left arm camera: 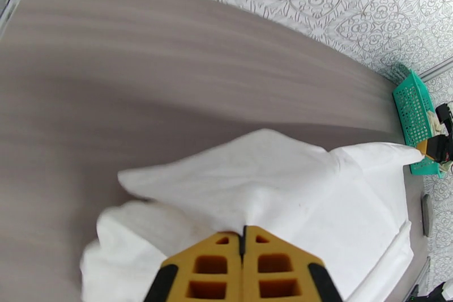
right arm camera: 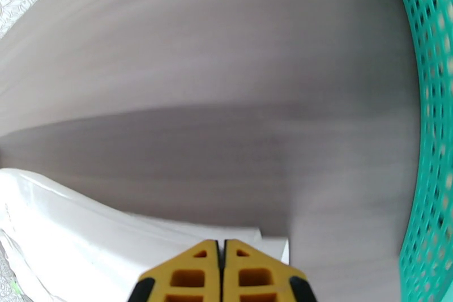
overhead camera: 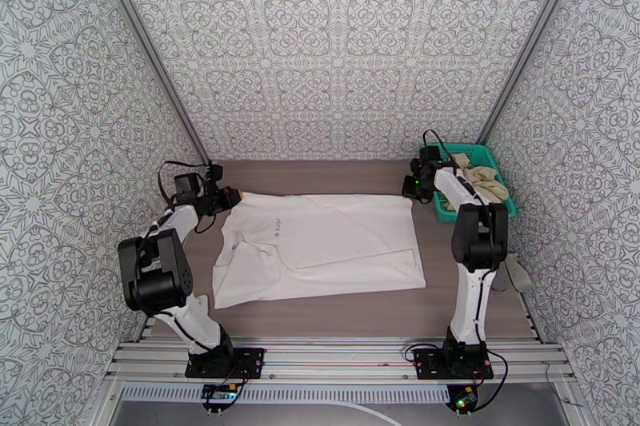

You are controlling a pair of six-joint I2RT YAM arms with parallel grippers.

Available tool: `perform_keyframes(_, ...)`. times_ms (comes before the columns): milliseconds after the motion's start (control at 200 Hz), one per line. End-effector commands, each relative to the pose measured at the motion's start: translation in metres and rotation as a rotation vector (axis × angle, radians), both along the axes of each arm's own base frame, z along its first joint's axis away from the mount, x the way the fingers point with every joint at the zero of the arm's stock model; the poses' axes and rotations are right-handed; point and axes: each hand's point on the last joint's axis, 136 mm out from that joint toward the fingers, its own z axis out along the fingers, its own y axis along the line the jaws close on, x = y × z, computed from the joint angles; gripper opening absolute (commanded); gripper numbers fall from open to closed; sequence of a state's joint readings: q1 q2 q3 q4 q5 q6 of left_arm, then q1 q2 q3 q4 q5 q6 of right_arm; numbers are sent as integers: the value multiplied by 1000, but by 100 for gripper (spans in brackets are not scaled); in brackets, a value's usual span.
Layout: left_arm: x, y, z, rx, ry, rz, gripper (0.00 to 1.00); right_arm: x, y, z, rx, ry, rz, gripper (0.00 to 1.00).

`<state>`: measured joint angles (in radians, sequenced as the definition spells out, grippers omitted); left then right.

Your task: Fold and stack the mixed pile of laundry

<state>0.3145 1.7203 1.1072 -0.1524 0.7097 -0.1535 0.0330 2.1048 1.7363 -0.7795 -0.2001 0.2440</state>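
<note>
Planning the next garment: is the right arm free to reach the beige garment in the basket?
Probably not yet: the right gripper is shut on the T-shirt's corner; the beige garment lies uncovered in the basket beside it.

1. grey-brown wood-grain tabletop [overhead camera: 336,172]: rectangular, matte. bare strips show along the far side & the near edge.
2. white short-sleeved cloth t-shirt [overhead camera: 336,240]: spread across the middle, straight hem to the right, sleeves to the left, small chest mark facing up.
3. shirt's near-left sleeve is folded over onto the body & wrinkled. rest lies fairly flat.
4. teal plastic mesh basket [overhead camera: 474,151]: sits on the far-right corner of the table, just beside the shirt's far-right corner.
5. small flat grey object [overhead camera: 520,274]: at the right edge, nearer than the basket, apart from the shirt. can't tell what it is.
</note>
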Motion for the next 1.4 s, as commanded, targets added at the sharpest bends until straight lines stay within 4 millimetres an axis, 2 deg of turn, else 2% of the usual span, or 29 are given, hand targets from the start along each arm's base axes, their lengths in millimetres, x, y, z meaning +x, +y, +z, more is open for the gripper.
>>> perform_keyframes(0, -14, 9, 9, 7, -30, 58, 0, -8, -4, 15, 20, -60, -32, 0)
perform_keyframes(145, -35, 8, 2, 10, -20, 90, 0, -23, 0, 8, 60, -84, -56, 0)
perform_keyframes(260, -52, 16, -9, 11, 3, 160, 0, -37, 1, -8, 87, -85, -85, 0)
perform_keyframes(380, -68, 30, -22, 6, 1, 272, 17, -53, 5, -24, 129, -90, -109, 0)
perform_keyframes(400, -70, 32, -24, 6, 4, 287, 24, -55, 4, -26, 130, -92, -113, 0)
perform_keyframes(435, -73, 35, -27, 2, 12, 310, 45, -59, 2, -29, 120, -94, -123, 0)
perform_keyframes(455, -75, 39, -29, 2, 19, 329, 55, -61, 1, -31, 114, -93, -128, 3)
perform_keyframes(475, -77, 42, -30, 3, 27, 348, 60, -63, 0, -32, 111, -92, -129, 8)
perform_keyframes(515, -79, 48, -30, 6, 30, 378, 61, -65, -1, -33, 105, -90, -128, 22)
perform_keyframes(540, -80, 51, -29, 6, 30, 396, 61, -67, -1, -34, 99, -86, -128, 34)
perform_keyframes(575, -82, 56, -26, 2, 29, 425, 61, -69, -3, -32, 93, -86, -133, 43)
perform_keyframes(625, -82, 59, -17, 7, 15, 442, 60, -70, -6, -28, 80, -95, -141, 49)
perform_keyframes(690, -79, 59, 0, 42, 3, 452, 59, -72, -9, -20, 60, -111, -150, 50)
perform_keyframes(785, -70, 39, 16, 125, 40, 402, 60, -75, -14, -9, 12, -128, -151, 50)
perform_keyframes(895, -48, 4, 13, 203, 113, 329, 62, -75, -11, -4, -30, -119, -138, 50)
perform_keyframes(990, -24, -38, -3, 245, 192, 254, 60, -71, -6, -3, -44, -117, -141, 50)
perform_keyframes(1080, -7, -66, -33, 294, 297, 240, 55, -68, -4, -4, -39, -110, -144, 50)
perform_keyframes(1140, 2, -81, -50, 334, 350, 239, 51, -68, -3, -4, -37, -109, -141, 50)
perform_keyframes(1275, 20, -112, -81, 424, 424, 216, 50, -72, 1, -4, -25, -105, -126, 49)
perform_keyframes(1395, 33, -128, -97, 492, 452, 211, 52, -75, 3, -5, -15, -104, -115, 49)
